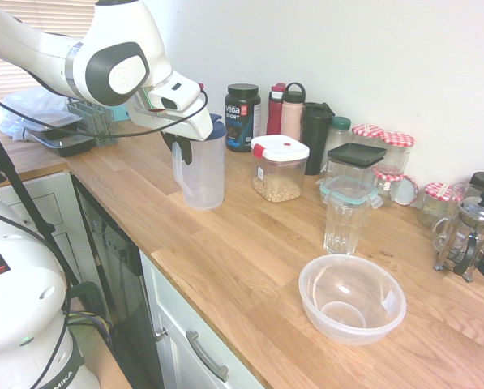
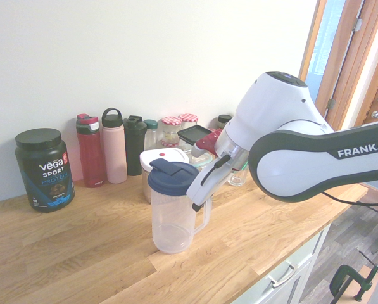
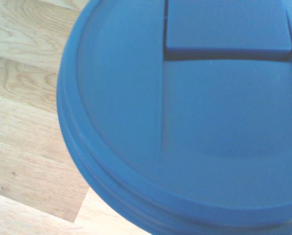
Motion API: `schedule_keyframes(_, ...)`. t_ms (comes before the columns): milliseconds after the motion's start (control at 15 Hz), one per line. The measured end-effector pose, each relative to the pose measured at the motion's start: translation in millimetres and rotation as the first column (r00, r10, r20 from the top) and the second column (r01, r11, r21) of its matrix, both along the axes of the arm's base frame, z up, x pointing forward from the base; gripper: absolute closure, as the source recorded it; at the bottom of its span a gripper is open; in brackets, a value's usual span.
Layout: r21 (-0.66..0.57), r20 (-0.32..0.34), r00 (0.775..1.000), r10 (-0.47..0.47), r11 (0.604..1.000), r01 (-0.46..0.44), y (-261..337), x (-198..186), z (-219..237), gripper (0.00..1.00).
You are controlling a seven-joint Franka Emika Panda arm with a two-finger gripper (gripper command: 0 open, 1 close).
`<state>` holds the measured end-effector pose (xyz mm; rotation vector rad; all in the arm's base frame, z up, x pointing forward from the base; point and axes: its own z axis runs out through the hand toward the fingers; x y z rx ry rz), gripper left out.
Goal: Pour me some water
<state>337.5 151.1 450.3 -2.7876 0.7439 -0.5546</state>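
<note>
The second exterior view shows the gripper (image 2: 200, 204) clamped on the handle of the one clear jug (image 2: 174, 218), which stands upright on the wooden counter (image 2: 68, 253) with its blue lid (image 2: 171, 175) on; I judge the grasp step complete. The next move calls for lifting the jug level, carrying it toward the one empty glass (image 1: 344, 217), which stands well apart at about 4 o'clock from the jug in the first exterior view, and tilting the spout over the rim. Counted there: one jug, one glass, one clear bowl (image 1: 352, 298) at 6 o'clock from the glass.
</note>
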Motion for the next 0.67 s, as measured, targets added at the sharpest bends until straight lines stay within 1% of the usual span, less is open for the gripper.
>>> schedule_keyframes(200, 0.014, 0.008, 1.0, -0.01, 1.0, 0.01, -1.0, -1.7, 13.3, 1.0)
schedule_keyframes(400, 0.037, 0.017, 1.0, -0.022, 0.999, 0.021, -15.1, -18.1, 44.1, 1.0)
schedule_keyframes(533, 0.015, -0.01, 1.0, 0.025, 1.0, -0.025, -33.0, -39.2, 62.8, 1.0)
schedule_keyframes(667, -0.004, -0.035, 0.994, 0.1, 0.995, -0.1, -58.6, -63.6, 81.2, 1.0)
